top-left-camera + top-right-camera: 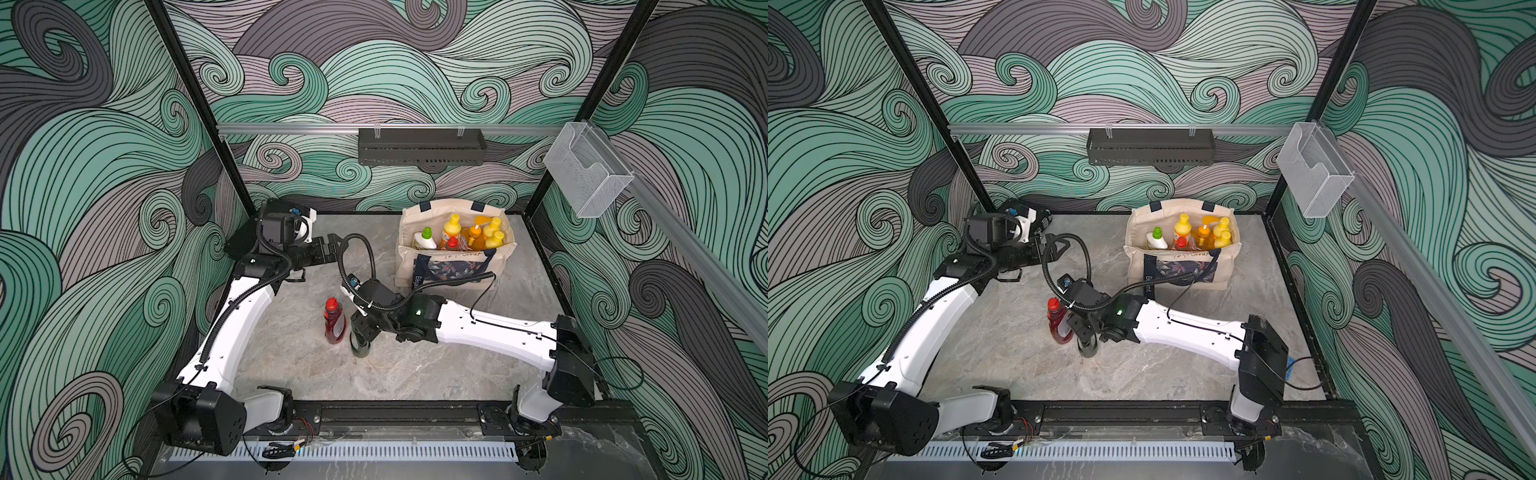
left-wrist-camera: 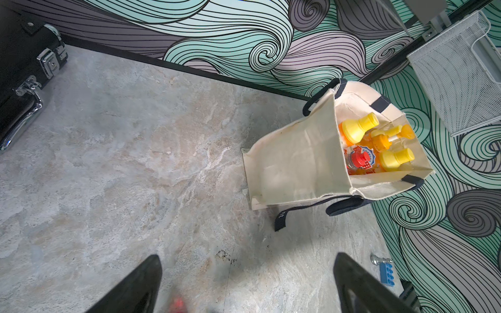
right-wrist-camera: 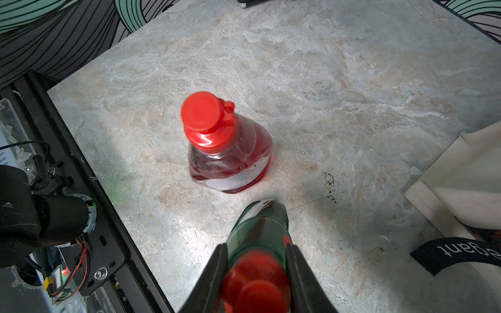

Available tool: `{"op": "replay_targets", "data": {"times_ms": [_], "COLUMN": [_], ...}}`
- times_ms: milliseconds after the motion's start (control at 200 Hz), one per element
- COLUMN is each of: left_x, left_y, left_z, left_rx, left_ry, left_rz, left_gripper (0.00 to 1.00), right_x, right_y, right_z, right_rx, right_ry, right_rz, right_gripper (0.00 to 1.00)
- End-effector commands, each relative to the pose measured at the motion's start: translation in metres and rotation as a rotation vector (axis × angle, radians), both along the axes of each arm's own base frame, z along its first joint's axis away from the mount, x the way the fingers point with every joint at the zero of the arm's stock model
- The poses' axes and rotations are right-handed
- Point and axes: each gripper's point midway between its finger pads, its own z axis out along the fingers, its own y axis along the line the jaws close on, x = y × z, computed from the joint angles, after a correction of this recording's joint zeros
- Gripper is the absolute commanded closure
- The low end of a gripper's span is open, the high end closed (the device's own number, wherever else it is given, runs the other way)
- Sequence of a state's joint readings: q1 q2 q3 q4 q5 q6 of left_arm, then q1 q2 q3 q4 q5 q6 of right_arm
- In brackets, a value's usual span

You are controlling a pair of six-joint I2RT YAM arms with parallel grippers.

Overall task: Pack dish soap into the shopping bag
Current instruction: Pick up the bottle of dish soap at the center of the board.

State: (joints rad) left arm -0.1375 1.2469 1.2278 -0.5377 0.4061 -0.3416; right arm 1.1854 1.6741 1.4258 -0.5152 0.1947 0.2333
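Note:
A dark-green red-capped dish soap bottle (image 3: 257,225) stands on the table in the middle (image 1: 360,349), and my right gripper (image 3: 256,245) is shut on its neck from above. Beside it, apart, stands a red dish soap bottle (image 1: 334,322) (image 3: 230,151). The cream shopping bag (image 1: 457,266) (image 2: 298,162) stands upright at the back right. Several bottles are inside: a white green-capped one (image 1: 424,239), orange yellow-capped ones (image 1: 451,228), an amber pump bottle (image 1: 478,232). My left gripper (image 2: 248,257) hangs open over bare table at the back left (image 1: 332,247), holding nothing.
A black hard case (image 2: 21,81) lies in the back left corner behind the left arm. A blue brick (image 2: 386,273) and a bolt lie by the right wall. A black shelf (image 1: 422,147) and a white mesh holder (image 1: 586,170) hang on the walls.

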Motion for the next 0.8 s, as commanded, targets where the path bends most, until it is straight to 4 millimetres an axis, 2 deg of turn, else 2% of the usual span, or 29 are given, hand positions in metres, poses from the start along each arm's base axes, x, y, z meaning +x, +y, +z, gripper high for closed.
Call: {"op": "replay_targets", "data": {"times_ms": [0,335,645,796], "left_x": [0.003,0.003,0.006,0.011], "left_y": [0.000,-0.006,-0.022,-0.040], "left_z": [0.002,0.001,0.002,0.000], "left_rx": [-0.011,-0.034,-0.062,-0.062], "left_ry": [-0.010,-0.004,-0.005,-0.014], "left_rz": [-0.009,-0.035,-0.092,-0.134], "left_gripper": [0.03,0.02,0.01,0.01], "right_x": [0.012,0.025,0.050,0.063], "right_y": [-0.011,-0.031,-0.075,-0.095], "right_z": [0.005,0.019,0.035,0.047], "right_rx": [-0.068,-0.067,-0.050,-0.029], "right_ry": [-0.072,-0.109,-0.084,-0.073], "right_rz": [-0.026,-0.048,-0.109,-0.133], "right_gripper": [1.00,1.00,1.00,1.00]}}
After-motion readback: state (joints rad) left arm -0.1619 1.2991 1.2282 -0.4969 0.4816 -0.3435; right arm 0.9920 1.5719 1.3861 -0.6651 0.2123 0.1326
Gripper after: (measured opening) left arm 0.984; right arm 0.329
